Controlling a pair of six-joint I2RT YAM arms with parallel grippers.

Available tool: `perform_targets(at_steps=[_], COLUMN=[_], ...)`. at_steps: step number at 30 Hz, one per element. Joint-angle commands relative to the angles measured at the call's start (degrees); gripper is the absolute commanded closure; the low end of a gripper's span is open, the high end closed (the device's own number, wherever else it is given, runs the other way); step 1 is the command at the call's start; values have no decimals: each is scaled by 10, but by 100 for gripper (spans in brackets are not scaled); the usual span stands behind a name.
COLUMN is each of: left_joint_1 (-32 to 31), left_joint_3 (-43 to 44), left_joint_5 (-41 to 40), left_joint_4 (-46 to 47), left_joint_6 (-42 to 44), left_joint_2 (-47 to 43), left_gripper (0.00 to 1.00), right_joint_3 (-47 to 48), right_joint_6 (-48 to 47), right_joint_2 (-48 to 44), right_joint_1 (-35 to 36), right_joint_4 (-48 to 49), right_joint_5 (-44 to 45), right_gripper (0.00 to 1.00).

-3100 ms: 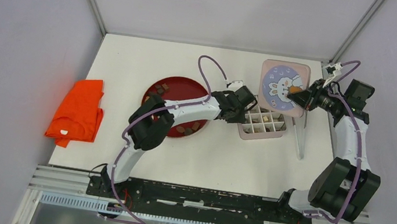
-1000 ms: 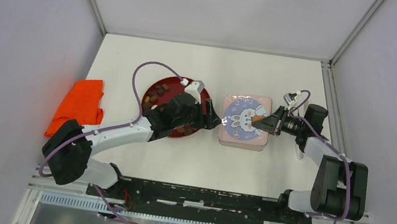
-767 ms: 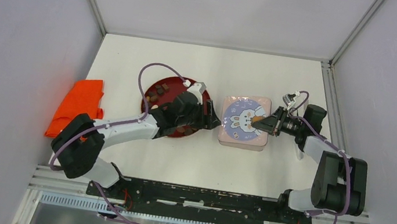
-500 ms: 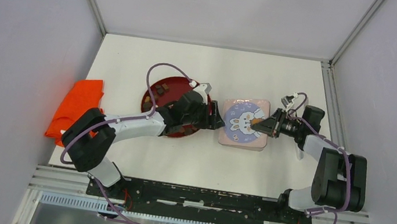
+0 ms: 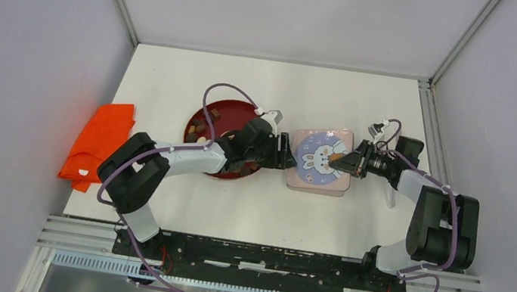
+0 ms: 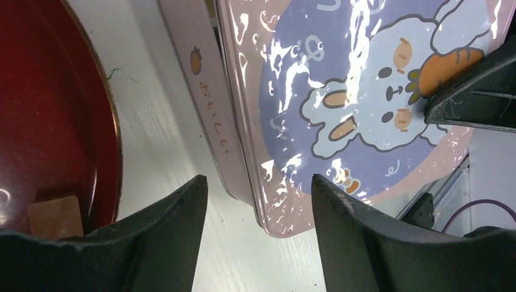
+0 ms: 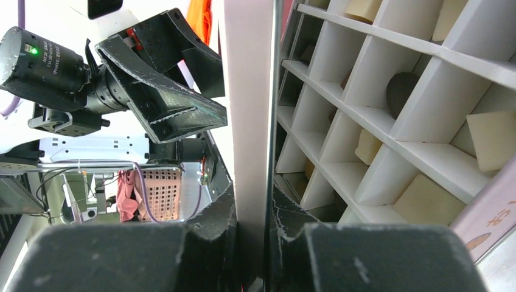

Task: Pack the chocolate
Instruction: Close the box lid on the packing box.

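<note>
Pinches the lid (image 5: 319, 157) at its right edge in the right gripper (image 5: 350, 163), jaws narrow. Straddles the lid's left edge with the left gripper (image 6: 258, 190), jaws wide, apparently touching nothing. Shows chocolate (image 7: 493, 143) in box (image 7: 420, 152) cells under the lid, more on the plate (image 5: 237, 111).

- We see a white table (image 5: 262, 208), walled on three sides.
- A round dark-red plate (image 5: 234, 110) lies left of its centre.
- Just beside the plate, apart from it, a pale pink box (image 5: 315, 188) sits under its rabbit-printed lid (image 5: 315, 158).
- An orange cloth (image 5: 97, 140) lies at the left edge, lapping over it.
- A thin pale strip (image 5: 389, 197) lies near the right edge, partly hidden.
</note>
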Motion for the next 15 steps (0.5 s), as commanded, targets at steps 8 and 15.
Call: perform_targets(at_steps=[8, 15], left_joint_1=[3, 2], left_joint_3=[62, 70], left_joint_5=[55, 72], left_joint_4=[13, 18], left_joint_6=[7, 5], left_joint_2=[56, 67], left_gripper=[35, 35], right_joint_3=[72, 99], right_joint_6=[-130, -181], right_joint_2=[19, 23], right_joint_1=[-12, -13], right_joint_4=[-122, -167], right_joint_5=[38, 65], right_gripper=[75, 69])
